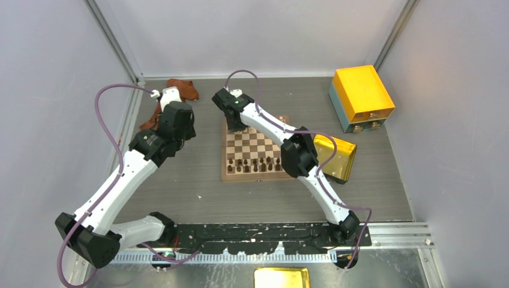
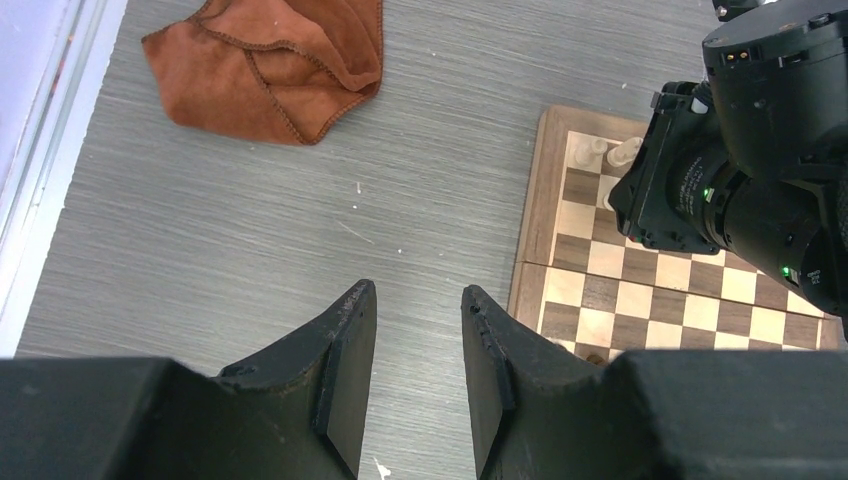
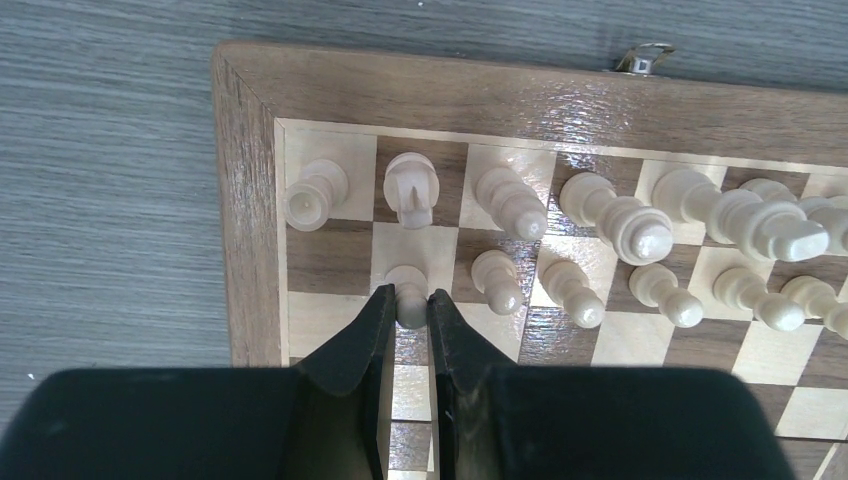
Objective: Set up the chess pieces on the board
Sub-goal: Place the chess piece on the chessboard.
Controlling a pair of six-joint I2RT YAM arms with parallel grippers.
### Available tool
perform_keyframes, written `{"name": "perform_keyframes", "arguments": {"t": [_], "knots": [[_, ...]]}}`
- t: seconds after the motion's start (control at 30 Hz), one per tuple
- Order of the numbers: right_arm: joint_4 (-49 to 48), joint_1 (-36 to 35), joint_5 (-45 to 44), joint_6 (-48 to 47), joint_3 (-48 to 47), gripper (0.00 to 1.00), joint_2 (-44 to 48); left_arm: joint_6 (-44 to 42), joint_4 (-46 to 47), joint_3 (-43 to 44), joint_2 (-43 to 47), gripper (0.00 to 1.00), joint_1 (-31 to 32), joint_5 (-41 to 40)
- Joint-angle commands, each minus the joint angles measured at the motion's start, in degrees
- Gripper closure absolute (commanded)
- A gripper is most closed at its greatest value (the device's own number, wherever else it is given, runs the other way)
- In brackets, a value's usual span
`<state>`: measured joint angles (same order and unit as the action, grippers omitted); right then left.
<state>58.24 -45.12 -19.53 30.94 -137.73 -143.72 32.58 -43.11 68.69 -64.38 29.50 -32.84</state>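
I have the right claw (image 3: 408, 310) clamped on a cream pawn (image 3: 407, 285) in the board's (image 3: 250, 200) far pawn row, the left claw (image 2: 418, 300) apart and empty over the surface, so next I'd release gently and lift straight up, clear of the neighbouring pawns (image 3: 497, 280).

The grey, streaked tabletop (image 1: 198, 192) carries four things. The board (image 1: 252, 144) lies flat near the middle. A rust-brown cloth (image 1: 183, 90) lies crumpled toward the far left corner, well apart from the board and partly hidden from above. A yellow box (image 1: 362, 93) sits at the far right, near the wall. A golden tray (image 1: 337, 157) sits just beside the board's right edge; whether the two touch cannot be told.
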Motion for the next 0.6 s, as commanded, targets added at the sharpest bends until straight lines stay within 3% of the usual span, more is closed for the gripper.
{"name": "perform_keyframes", "arguments": {"t": [0.0,0.57], "knots": [[-1.37,0.29,0.05,0.81,-2.8,0.99,0.08,-0.47,2.15,-0.3,0.6,0.62,-0.32,-0.2],[-1.6,0.74,-0.86,0.4,-2.72,0.99,-0.12,-0.73,2.5,-1.44,1.23,0.62,-0.14,-0.34]]}}
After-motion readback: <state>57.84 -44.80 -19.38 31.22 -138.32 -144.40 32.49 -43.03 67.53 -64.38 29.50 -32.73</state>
